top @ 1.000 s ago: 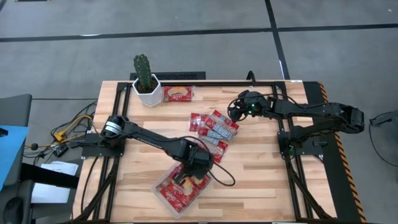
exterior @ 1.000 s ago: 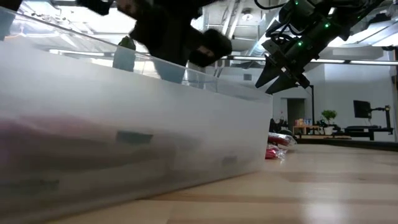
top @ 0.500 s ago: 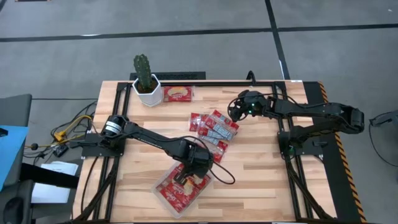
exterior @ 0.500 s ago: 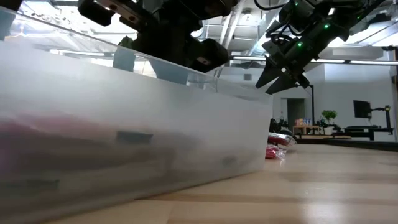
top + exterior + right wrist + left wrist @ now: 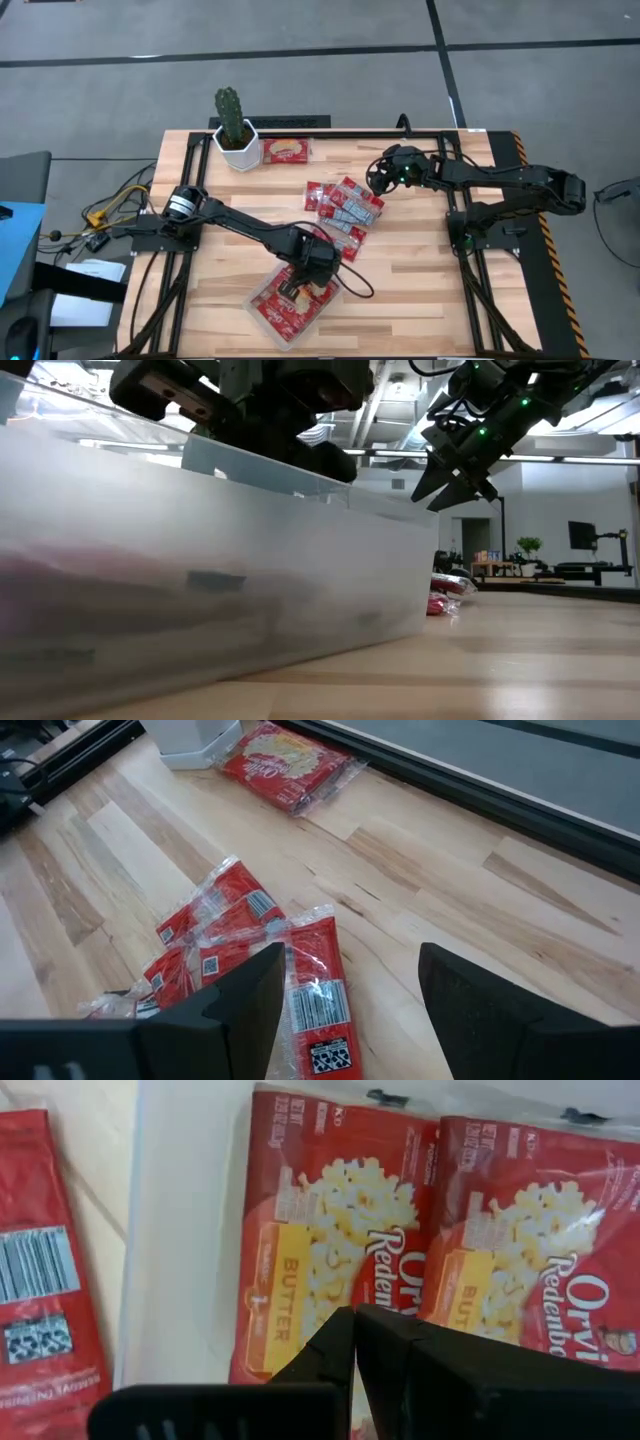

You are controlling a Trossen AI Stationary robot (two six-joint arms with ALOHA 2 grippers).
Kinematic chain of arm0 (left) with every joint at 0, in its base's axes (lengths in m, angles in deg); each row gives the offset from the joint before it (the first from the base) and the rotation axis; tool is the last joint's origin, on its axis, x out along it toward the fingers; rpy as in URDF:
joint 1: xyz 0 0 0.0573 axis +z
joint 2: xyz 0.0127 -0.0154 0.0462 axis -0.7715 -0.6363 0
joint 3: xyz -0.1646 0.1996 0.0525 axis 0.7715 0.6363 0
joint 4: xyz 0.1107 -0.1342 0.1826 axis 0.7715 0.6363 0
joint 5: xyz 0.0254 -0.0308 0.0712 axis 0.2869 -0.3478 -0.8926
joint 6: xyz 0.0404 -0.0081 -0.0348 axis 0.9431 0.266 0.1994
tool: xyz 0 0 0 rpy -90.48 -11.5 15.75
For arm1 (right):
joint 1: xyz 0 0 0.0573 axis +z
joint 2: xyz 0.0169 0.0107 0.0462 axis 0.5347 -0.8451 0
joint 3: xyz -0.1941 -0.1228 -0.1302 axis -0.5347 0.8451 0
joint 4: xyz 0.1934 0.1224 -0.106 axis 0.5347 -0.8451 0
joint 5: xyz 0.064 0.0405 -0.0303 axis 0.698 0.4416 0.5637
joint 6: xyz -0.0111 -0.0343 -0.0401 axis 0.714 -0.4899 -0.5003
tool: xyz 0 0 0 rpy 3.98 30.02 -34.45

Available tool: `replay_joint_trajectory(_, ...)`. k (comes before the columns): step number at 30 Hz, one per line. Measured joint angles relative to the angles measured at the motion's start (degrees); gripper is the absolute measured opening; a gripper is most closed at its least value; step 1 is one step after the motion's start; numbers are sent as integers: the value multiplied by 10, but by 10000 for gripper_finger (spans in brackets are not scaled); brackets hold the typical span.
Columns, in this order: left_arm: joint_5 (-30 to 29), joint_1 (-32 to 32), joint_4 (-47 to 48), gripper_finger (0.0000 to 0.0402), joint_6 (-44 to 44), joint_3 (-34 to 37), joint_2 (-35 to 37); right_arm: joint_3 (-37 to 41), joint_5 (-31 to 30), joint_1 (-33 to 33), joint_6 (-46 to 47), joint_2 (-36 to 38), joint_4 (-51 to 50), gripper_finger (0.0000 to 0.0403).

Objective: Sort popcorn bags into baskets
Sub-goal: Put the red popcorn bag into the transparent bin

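Observation:
The clear basket (image 5: 256, 301) stands near the table's front edge, with red popcorn bags (image 5: 285, 315) lying flat in it. Two of them (image 5: 330, 1230) (image 5: 530, 1230) lie picture side up. My left gripper (image 5: 300, 285) is shut and points down into the basket, its tips (image 5: 355, 1320) over the seam between those two bags. A loose pile of popcorn bags (image 5: 345, 208) lies mid-table. My right gripper (image 5: 375, 182) hangs open above the pile's far right edge, with nothing between its fingers (image 5: 265, 980). One more bag (image 5: 285, 150) lies by the cactus pot. My left gripper's shut fingertips come from above, slanting down, at the picture face of a bag (image 5: 320, 1295) lying in the basket. The fingers themselves hide their ends, so I cannot tell whether they touch the bag. Nothing shows between the fingers.
A white pot with a cactus (image 5: 233, 135) stands at the far left corner. Black frame rails (image 5: 330, 130) run along the table's far edge and both sides. In the low view the basket's wall (image 5: 250, 560) fills the left half, and pile bags (image 5: 445, 595) show beyond it.
My left gripper has sunk a little lower into the basket, rolling slightly, and has stayed shut. The bags in the basket and the pile lie as before.

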Motion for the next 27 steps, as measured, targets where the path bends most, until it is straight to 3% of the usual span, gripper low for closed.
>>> replay_joint_trajectory(23, 56, -10, -31, 0, -42, 40, 0, 0, 0, 0, -12, 0, 2, 255)
replay_joint_trajectory(27, 106, -12, -24, 0, -43, 40, 0, 0, 0, 0, -13, 0, 2, 255)
